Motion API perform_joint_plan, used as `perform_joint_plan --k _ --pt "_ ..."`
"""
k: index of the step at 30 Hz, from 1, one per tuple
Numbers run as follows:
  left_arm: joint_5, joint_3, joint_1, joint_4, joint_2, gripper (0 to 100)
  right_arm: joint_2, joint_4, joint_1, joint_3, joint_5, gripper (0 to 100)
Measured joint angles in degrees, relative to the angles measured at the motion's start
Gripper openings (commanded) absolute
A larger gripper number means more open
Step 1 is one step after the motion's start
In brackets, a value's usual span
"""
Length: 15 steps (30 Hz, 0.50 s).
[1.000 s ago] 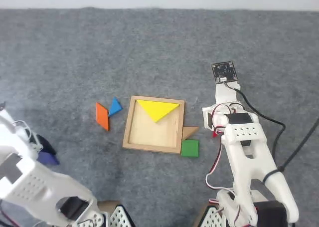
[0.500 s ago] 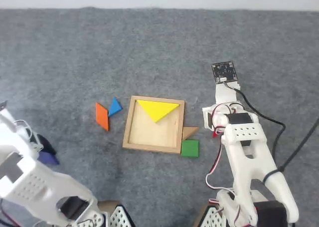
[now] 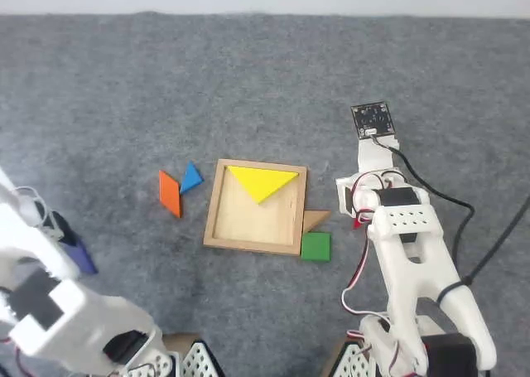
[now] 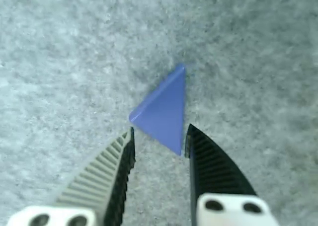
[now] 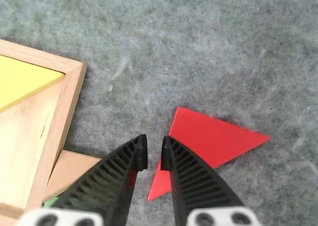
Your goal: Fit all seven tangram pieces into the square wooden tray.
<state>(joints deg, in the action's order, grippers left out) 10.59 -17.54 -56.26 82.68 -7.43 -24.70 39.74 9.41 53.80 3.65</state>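
Here left gripper (image 4: 160, 132) straddles purple triangle (image 4: 163, 108), fingers parted.

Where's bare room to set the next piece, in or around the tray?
Bare: the near half of the square wooden tray, short of the yellow triangle, and the grey carpet beyond its far edge. Crowded: its near right corner, with the tan triangle and green square; its left side, with the orange parallelogram and blue triangle.
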Motion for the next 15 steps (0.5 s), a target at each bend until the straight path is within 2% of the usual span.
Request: perform_joint_plan --k 9,15 --pt "0.00 -4.04 0.00 -0.62 0.88 16 0.00 1.41 0.00 0.00 0.00 6.2" --pt "-1.85 -10.99 3.08 -8.35 -0.09 16 0.00 1.49 0.00 0.00 0.00 6.2"
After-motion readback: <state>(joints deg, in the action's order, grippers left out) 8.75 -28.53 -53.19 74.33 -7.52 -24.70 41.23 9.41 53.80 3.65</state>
